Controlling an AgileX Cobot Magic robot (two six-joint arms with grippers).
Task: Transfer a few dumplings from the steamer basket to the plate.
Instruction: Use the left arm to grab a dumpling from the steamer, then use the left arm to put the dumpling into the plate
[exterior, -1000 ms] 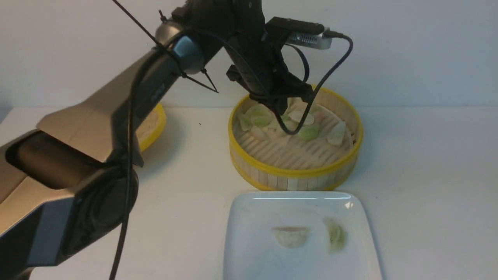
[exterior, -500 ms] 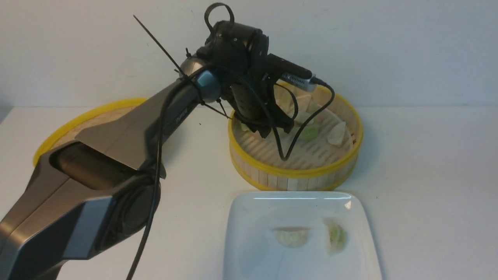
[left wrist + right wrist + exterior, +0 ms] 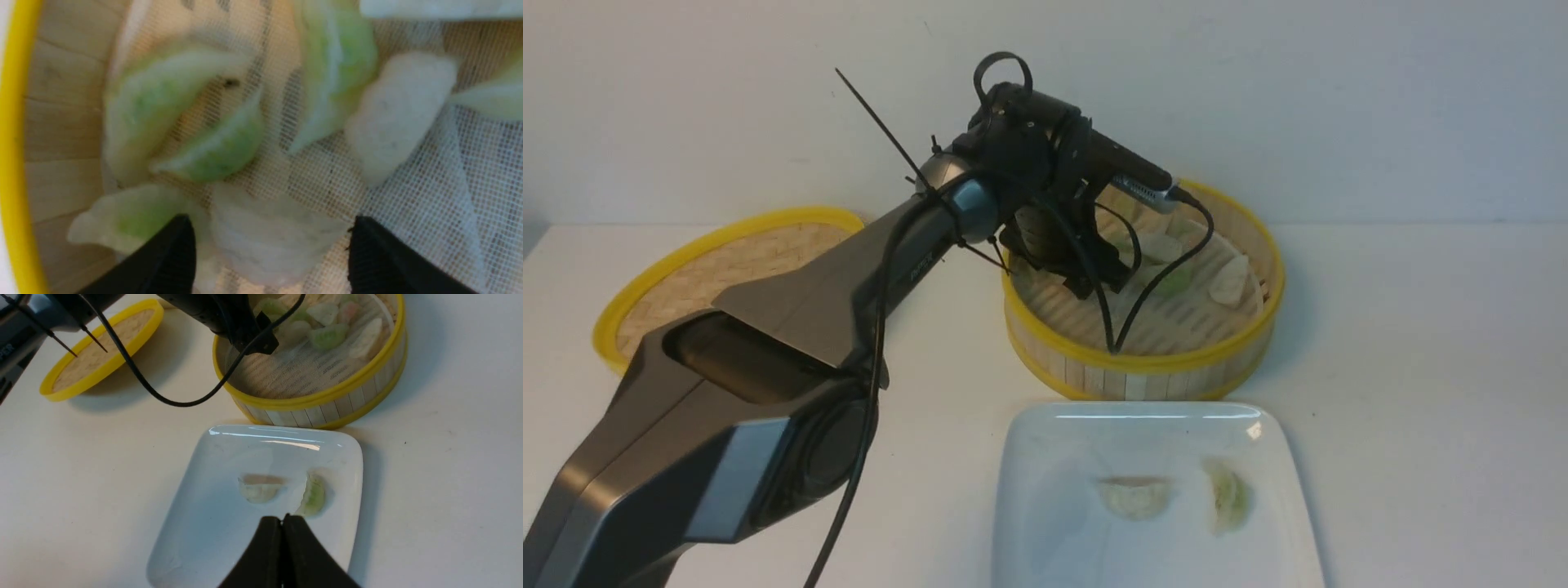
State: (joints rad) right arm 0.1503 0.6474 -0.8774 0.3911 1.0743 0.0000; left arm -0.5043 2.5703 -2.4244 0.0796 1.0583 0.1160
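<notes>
Left claw (image 3: pixel 271 223) astride white dumpling (image 3: pixel 265 249)

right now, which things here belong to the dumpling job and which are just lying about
In the job:
- steamer basket, with dumplings in it
- white square plate, two dumplings already on it
- left gripper, open over one of those in the basket

Lying about:
- woven yellow-rimmed lid, left of the basket
- right gripper, shut above the plate, holding nothing

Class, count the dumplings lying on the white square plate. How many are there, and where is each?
2. A pale dumpling lies near the middle of the plate; a green dumpling lies just to its right. None appears hidden.
</notes>
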